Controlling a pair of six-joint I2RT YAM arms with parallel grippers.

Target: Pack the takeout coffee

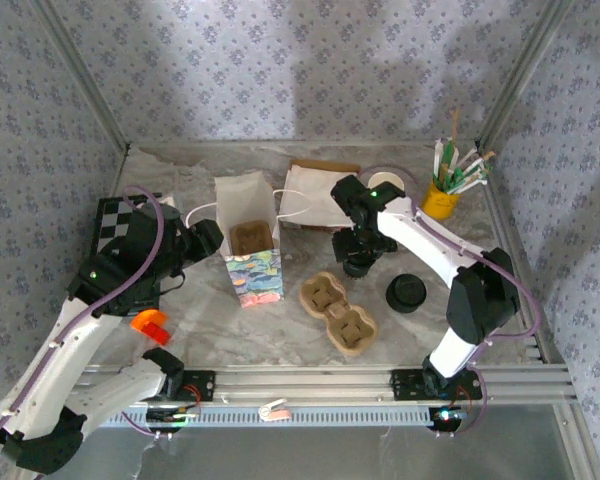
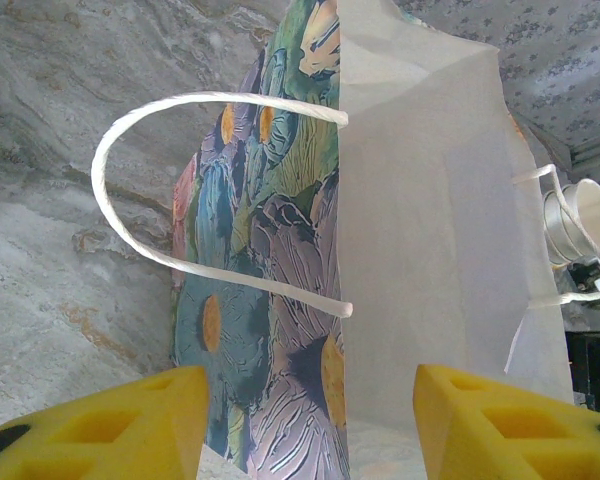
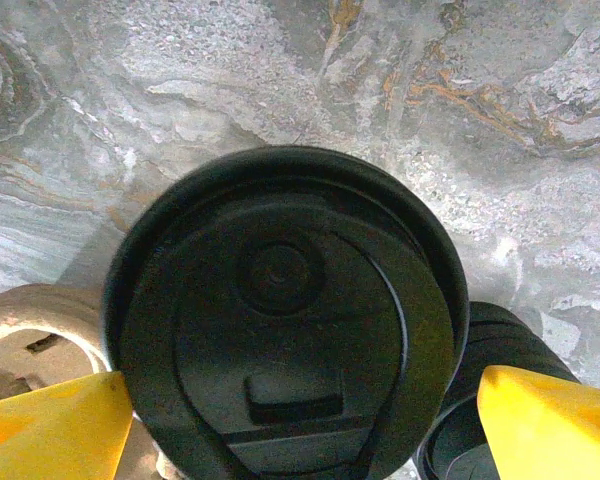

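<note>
Right wrist, right pincer (image 3: 302,428) spread astride takeout coffee (image 3: 280,300), left pincer (image 2: 312,425) spread facing paper bag (image 2: 430,220)

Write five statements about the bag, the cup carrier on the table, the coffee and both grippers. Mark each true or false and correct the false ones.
1. The paper bag stands upright, one side floral. True.
2. The cup carrier on the table holds two cups. False: both hollows are empty.
3. The right gripper has a finger on each side of the takeout coffee. True.
4. The takeout coffee sits inside the bag. False: it stands on the table, to the right of the bag in the top view.
5. The left gripper is shut tight. False: its fingers stand apart, pointing at the bag.
</note>
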